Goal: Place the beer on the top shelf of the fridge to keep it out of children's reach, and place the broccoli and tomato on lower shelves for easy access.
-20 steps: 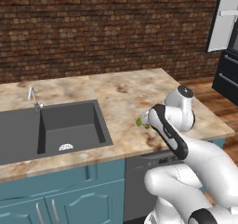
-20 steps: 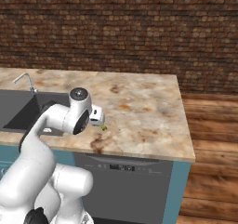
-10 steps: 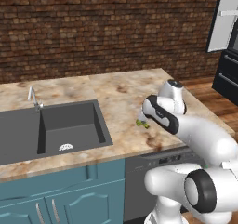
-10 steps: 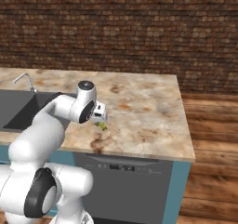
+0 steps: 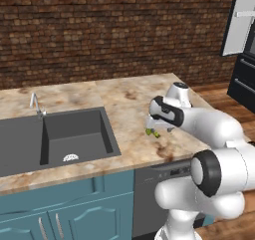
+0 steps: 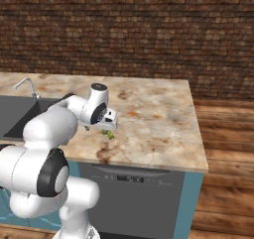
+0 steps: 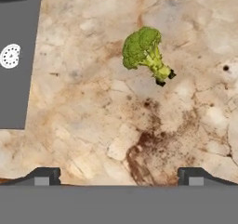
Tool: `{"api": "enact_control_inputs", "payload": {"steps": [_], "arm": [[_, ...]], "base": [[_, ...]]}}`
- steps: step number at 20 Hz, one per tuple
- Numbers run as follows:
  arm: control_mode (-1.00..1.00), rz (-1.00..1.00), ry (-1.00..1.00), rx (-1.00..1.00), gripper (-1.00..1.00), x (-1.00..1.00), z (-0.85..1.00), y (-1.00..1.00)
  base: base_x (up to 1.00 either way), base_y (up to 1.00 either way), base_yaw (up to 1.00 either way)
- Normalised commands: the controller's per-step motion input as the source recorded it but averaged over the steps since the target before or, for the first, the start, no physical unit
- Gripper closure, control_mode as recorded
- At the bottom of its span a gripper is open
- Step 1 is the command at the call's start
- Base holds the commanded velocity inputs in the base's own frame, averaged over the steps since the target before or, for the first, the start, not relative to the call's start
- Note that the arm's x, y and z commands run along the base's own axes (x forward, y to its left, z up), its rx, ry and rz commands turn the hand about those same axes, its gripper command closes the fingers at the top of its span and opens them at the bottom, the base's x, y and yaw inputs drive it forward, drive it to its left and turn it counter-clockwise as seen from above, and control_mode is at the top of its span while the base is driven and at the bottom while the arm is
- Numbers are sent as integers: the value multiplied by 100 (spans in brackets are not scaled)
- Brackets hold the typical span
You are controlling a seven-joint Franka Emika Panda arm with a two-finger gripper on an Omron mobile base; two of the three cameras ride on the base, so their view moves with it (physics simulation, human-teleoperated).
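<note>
The broccoli (image 7: pixel 144 53), a small yellow-green floret with a pale stem, lies on the marble counter (image 5: pixel 124 97) near its front edge. It also shows as a small green speck (image 5: pixel 152 133) (image 6: pixel 108 133) just under the hand. My gripper (image 5: pixel 152 125) (image 6: pixel 110 123) (image 7: pixel 118 176) hangs just above the counter, open, with nothing between its fingertips. In the hand view the floret lies well ahead of them. The fridge (image 5: pixel 244 77) stands dark at the far right with its door (image 5: pixel 238 20) swung open. The beer and the tomato are out of view.
A dark sink (image 5: pixel 55 139) with a faucet (image 5: pixel 36 104) takes up the counter's left part. A dishwasher front (image 6: pixel 134 193) sits under the counter edge. A brick wall (image 5: pixel 109 30) backs the counter, and a wooden floor (image 6: pixel 228 149) lies to the right.
The arm has swung forward and the hand has shifted slightly left, to just above the broccoli. The broccoli has stayed where it lay on the counter.
</note>
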Motion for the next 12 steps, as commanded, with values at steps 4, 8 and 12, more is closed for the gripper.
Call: {"api": "enact_control_inputs", "payload": {"steps": [4, 8, 12], "arm": [[-100, 0, 8, 0, -100, 15, -27, -9], [-100, 0, 4, 0, -100, 20, -19, -1], [-100, 0, 0, 0, -100, 23, -15, 0]], "base": [[0, 0, 0], [0, 0, 0], [0, 0, 0]]}}
